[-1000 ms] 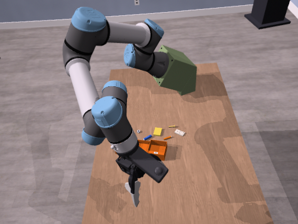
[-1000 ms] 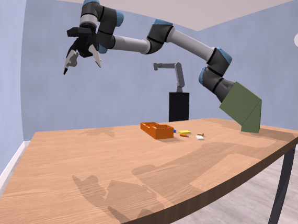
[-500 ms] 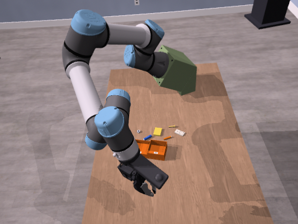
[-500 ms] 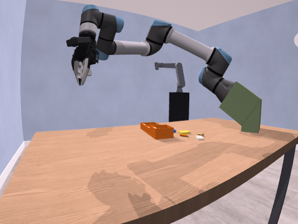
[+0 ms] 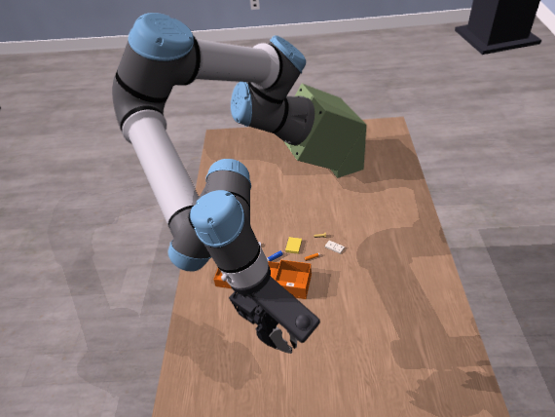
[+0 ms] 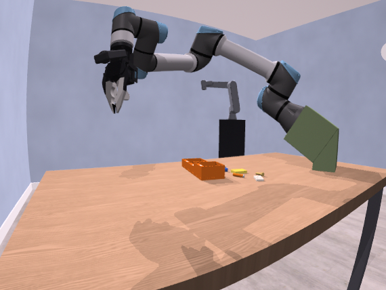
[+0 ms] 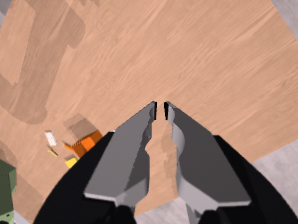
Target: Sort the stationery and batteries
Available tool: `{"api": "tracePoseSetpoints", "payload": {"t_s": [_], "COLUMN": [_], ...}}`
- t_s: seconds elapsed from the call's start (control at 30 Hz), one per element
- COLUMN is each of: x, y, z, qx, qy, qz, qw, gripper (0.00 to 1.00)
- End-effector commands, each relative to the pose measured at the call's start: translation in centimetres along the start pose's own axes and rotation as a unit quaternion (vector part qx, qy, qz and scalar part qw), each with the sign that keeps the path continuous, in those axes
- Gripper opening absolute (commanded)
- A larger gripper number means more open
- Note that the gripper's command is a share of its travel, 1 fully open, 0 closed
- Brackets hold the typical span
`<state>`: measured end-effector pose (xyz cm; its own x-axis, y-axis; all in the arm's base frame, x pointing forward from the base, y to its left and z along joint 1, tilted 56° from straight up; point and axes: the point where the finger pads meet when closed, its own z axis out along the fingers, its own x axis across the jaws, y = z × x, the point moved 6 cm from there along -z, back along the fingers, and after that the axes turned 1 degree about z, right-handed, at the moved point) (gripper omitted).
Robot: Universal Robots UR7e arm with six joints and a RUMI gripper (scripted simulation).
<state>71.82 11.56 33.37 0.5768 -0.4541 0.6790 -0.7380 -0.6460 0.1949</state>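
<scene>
Small items (image 5: 293,245) (image 6: 239,171) on table (image 5: 336,380) (image 6: 101,210) (image 7: 150,60) — beside bins (image 5: 308,287) (image 6: 212,173) (image 7: 89,145), near pedestal (image 5: 336,141) (image 6: 313,135) (image 7: 6,192)

hand (image 5: 293,347) (image 6: 115,111) (image 7: 160,103) lower, jaws swung nearly together
</scene>
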Motion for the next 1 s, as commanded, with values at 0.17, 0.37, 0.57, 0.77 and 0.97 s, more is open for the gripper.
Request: {"api": "tracePoseSetpoints", "payload": {"t_s": [0.17,0.37,0.57,0.77,0.97], "x": [-3.7,-5.8,-7.9,-9.4,-10.8], "y": [1.4,2.3,3.4,4.2,5.0], "z": [-0.7,-1.0,-1.2,-1.3,-1.4], "qx": [-0.011,-0.018,-0.025,-0.032,-0.039], "qy": [-0.001,-0.001,0.001,0.003,0.006], "qz": [0.037,0.06,0.083,0.106,0.129], "qw": [0.999,0.998,0.996,0.994,0.991], "gripper": [0.04,0.04,0.04,0.04,0.04]}}
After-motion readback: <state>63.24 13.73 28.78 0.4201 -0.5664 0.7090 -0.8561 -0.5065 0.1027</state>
